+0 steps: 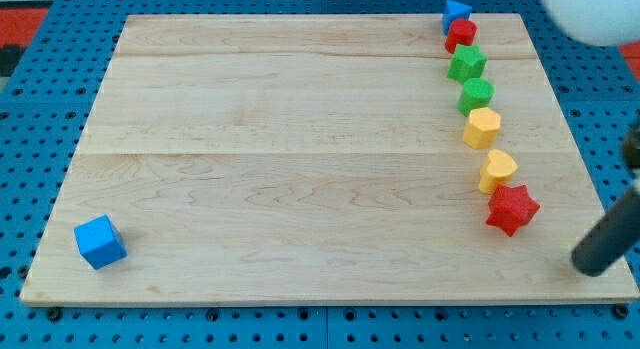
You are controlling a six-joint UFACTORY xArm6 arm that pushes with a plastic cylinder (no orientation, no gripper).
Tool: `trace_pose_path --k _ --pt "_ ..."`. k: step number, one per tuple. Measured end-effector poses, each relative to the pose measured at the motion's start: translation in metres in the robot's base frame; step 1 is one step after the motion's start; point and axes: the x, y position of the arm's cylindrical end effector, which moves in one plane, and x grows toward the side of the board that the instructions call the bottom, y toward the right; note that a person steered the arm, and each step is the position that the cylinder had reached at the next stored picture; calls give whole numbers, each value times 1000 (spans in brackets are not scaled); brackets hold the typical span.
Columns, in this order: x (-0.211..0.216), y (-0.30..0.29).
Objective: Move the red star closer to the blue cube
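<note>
With my tip (pixel 592 268) bare and touching nothing at the frame's lower right, just right of the red star (pixel 512 209), the approach looks in hand; next, a long leftward push toward the blue cube (pixel 100 241), lower left.

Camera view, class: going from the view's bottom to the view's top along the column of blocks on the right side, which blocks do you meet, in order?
Red star → yellow heart → yellow hexagon → green block → green star → red round block → blue block.
</note>
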Motion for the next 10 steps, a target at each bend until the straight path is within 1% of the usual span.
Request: trace_pose_path --k 1,2,4,5,6,8,9,10 --pt "-1 11" --pt "-14 23" --pt "-70 -9" --pt "-56 -129" --pt "-47 -202" --pt "-40 -314" --pt "-36 -355" --pt "-22 -401"
